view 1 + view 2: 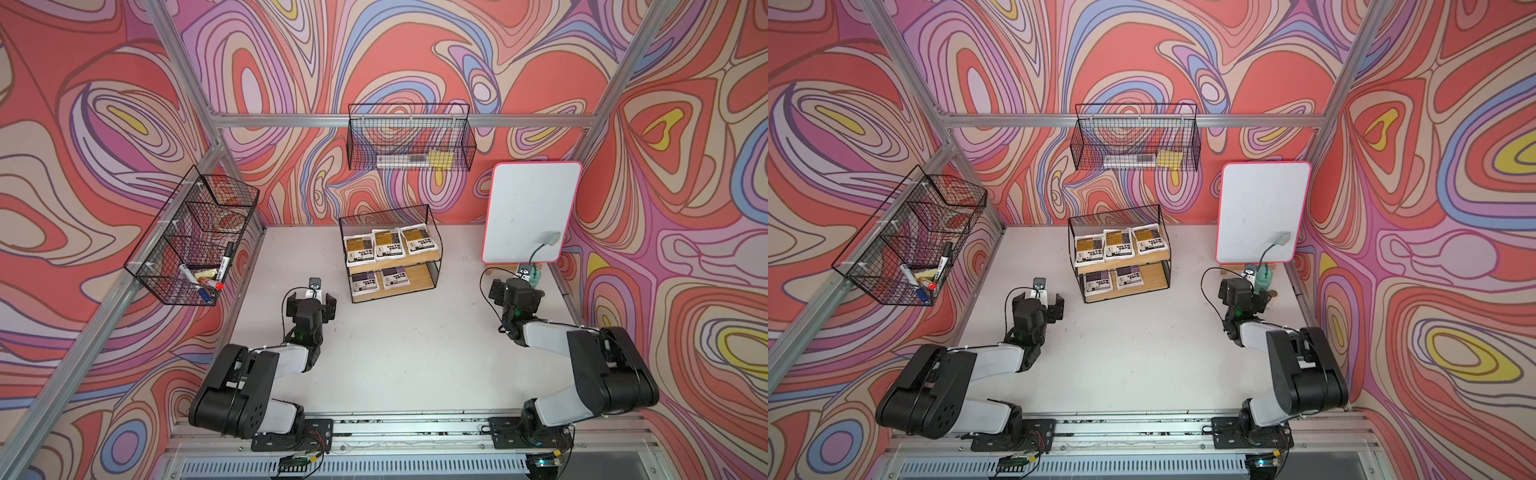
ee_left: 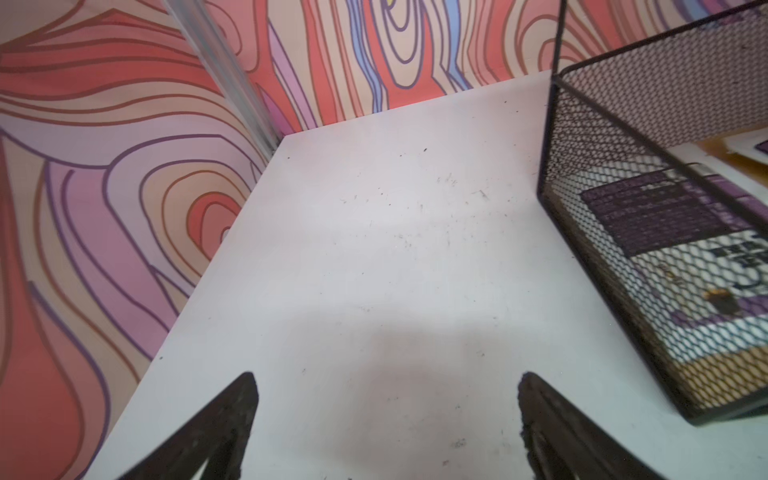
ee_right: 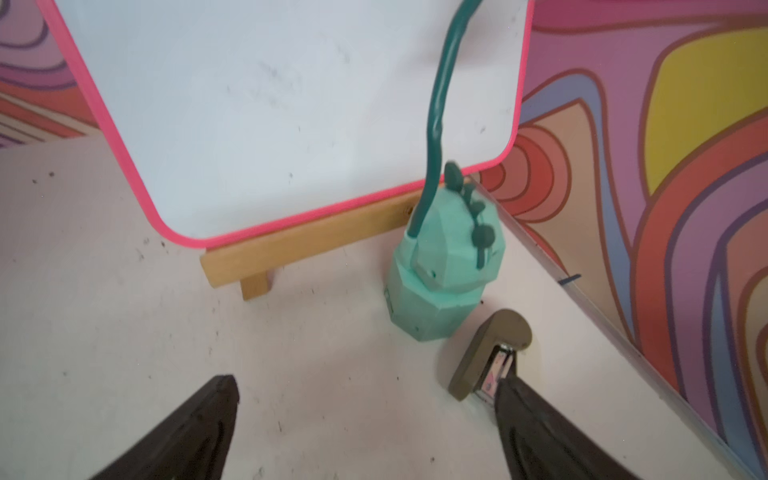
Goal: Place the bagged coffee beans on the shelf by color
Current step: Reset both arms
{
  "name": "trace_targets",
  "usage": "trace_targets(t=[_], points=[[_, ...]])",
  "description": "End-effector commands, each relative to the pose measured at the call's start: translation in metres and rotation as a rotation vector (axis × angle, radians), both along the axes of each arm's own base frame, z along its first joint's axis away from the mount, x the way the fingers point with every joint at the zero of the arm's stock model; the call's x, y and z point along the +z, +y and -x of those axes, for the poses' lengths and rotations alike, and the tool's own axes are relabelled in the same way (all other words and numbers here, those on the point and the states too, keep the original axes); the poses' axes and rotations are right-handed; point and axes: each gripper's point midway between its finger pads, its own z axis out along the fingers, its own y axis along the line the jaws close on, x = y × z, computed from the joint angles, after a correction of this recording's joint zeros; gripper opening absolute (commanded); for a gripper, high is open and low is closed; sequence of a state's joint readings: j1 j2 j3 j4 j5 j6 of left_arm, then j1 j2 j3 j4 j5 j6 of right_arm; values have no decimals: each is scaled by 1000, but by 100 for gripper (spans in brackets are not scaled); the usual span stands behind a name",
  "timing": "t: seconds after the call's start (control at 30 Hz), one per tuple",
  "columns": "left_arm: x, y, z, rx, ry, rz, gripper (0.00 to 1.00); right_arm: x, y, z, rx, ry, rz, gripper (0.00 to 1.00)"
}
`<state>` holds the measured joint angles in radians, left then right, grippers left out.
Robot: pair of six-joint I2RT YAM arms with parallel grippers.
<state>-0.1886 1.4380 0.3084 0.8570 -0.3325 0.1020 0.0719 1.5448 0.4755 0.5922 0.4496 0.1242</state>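
five bagged coffee beans (image 1: 387, 245) on the shelf (image 1: 420, 276) at far centre, three orange-brown on upper board, two purple on lower; left gripper (image 2: 386, 390) jaws apart, empty, over table (image 1: 415, 353) left of shelf; right gripper (image 3: 365, 388) jaws apart, empty, near whiteboard (image 1: 532, 212) far right.

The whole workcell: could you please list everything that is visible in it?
shelf: one, black wire with wooden boards, table's back centre
orange-brown coffee bags: three, white pouches, top tier
purple coffee bags: two, white pouches, bottom tier
whiteboard: one, white with pink rim, on a wooden stand, back right
mint-green gadget: one, dark-green stalk, at the whiteboard's foot
olive object: one, beside the gadget
side basket: one, black wire, left wall, holding markers
back basket: one, black wire, back wall, holding a yellow item
table: one, white
left gripper: one, black fingers apart, empty, left of the shelf
right gripper: one, black fingers apart, empty, near the whiteboard
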Motion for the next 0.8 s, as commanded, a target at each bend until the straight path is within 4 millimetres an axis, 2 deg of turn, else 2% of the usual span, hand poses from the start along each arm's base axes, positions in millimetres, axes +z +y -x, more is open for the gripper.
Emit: trace_targets(t=[0.0,0.07,0.1,0.13,0.2,0.27,0.4,0.5,0.77], points=[[12,-4,-13,-55,-52,55,99,32,21,-23,147,-207,0,98],[4,-3,-14,-104,-29,129,99,20,30,-23,214,-245,21,98],[-5,-5,-13,-146,-21,168,99,21,33,-25,233,-243,22,98],[-4,-3,-18,-154,-48,183,99,16,36,-26,247,-199,2,98],[-11,10,-26,-75,44,199,99,13,38,-34,262,-182,-2,98],[-10,13,-27,-82,10,227,99,8,31,-39,281,-158,-59,98],[-10,11,-26,-94,15,230,99,8,31,-38,282,-158,-62,98],[-9,0,-24,-172,17,248,99,11,31,-36,282,-171,-56,98],[-10,10,-26,-124,21,268,99,12,30,-36,280,-175,-51,98]])
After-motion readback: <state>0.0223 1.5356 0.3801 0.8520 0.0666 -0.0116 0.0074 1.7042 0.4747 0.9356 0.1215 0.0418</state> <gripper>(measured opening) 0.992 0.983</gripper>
